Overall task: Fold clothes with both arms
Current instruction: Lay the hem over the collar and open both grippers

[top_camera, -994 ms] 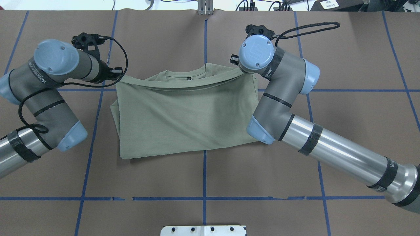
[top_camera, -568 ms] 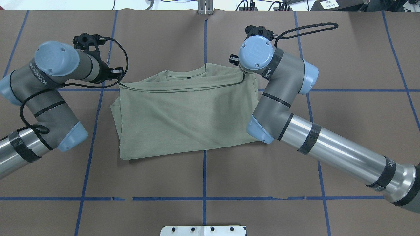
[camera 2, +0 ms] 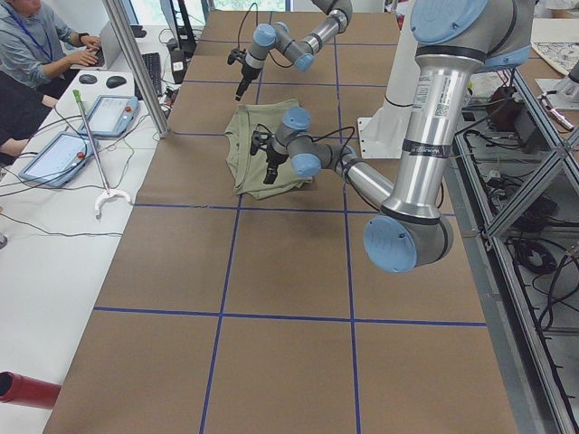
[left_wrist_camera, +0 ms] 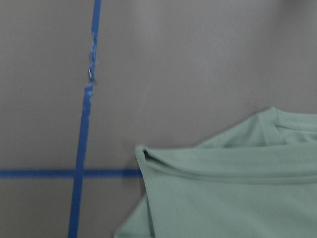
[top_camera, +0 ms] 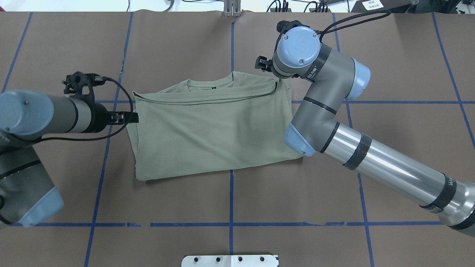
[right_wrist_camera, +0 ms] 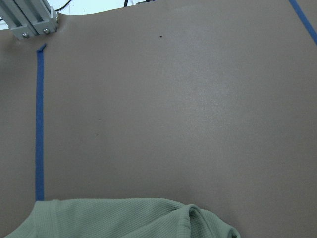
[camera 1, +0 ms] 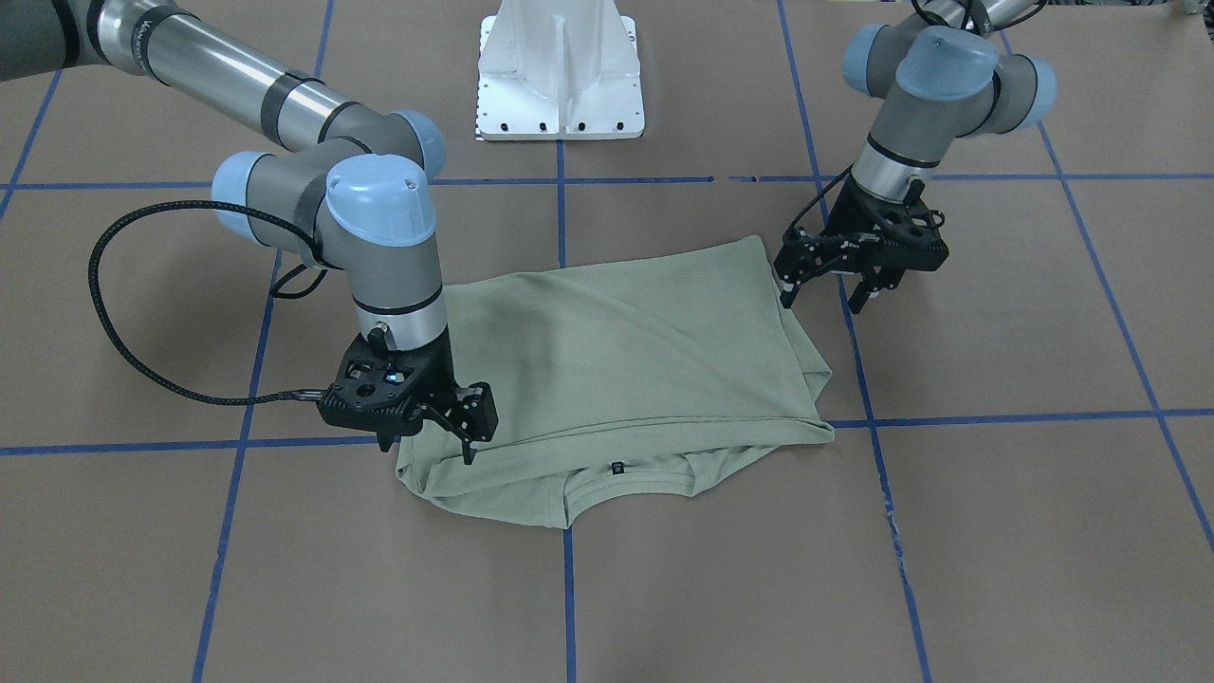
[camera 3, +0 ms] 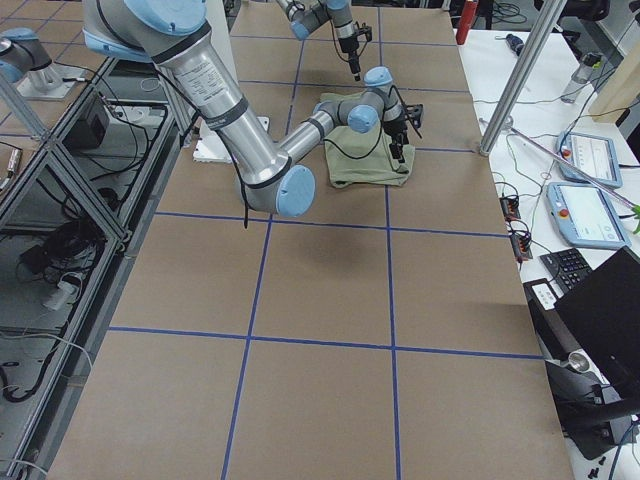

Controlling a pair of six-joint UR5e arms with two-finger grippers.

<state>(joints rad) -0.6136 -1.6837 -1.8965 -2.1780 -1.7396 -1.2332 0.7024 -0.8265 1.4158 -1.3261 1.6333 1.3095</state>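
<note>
brown table (top_camera: 408, 55), a pale green shirt (top_camera: 211, 129) folded flat on it.
collar (top_camera: 202, 82) and dark label (top_camera: 213, 88) show; left gripper (camera 1: 822, 304) and right gripper (camera 1: 427, 446) both gape empty.

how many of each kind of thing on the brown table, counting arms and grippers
shirt: 1
arms: 2 (left arm, right arm)
grippers: 2 (left gripper, right gripper)
pedestal: 1
total: 6
</note>
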